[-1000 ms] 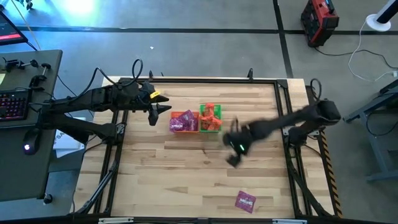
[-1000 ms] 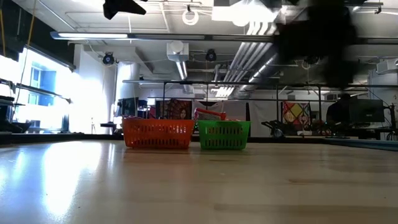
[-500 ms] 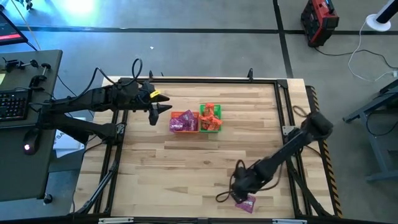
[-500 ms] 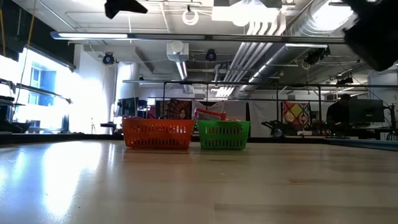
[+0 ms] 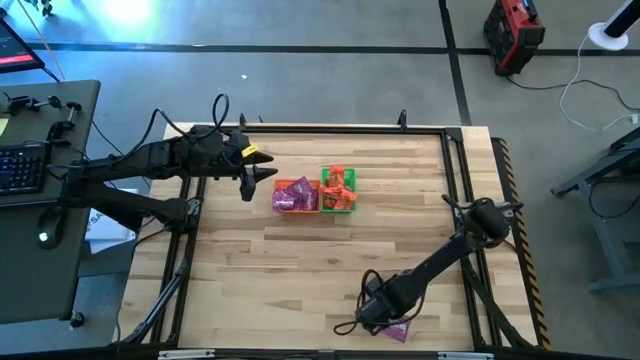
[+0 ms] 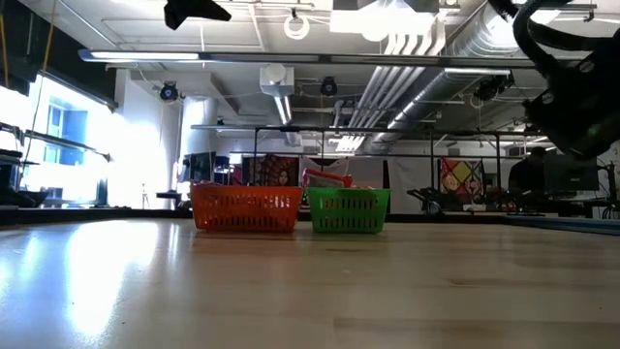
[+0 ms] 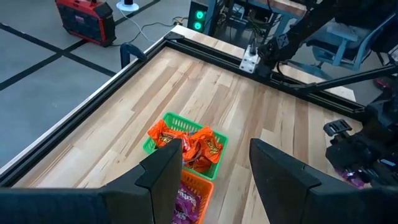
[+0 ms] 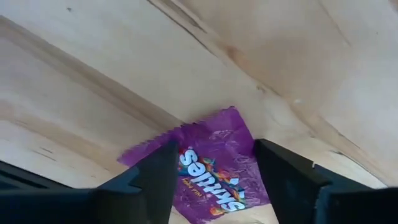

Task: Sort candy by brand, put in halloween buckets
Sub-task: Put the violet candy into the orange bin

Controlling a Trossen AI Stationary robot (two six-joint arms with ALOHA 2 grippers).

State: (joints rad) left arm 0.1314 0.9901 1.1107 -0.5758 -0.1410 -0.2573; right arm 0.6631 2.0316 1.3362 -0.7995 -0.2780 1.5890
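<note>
- Two baskets sat side by side toward the far middle of the bench (image 5: 300,260): the orange bucket (image 5: 296,196) on the left, full of purple packets, and the green bucket (image 5: 338,191) touching it on the right, stuffed with orange-red candy (image 7: 193,144).
- One purple packet (image 8: 208,168) was left out on its own, lying flat on the wood at the near edge, right of center and well apart from the buckets.
- Right tool (image 5: 385,318) was down low right over that packet, fingers spread wide on either side of it, not clamped on it as far as I could see.
- Left tool (image 5: 262,178) hung just left of the orange bucket, above the bench, fingers parted and nothing between them.
- Low view showed both buckets from the side, with candy poking up over the green one's rim.
</note>
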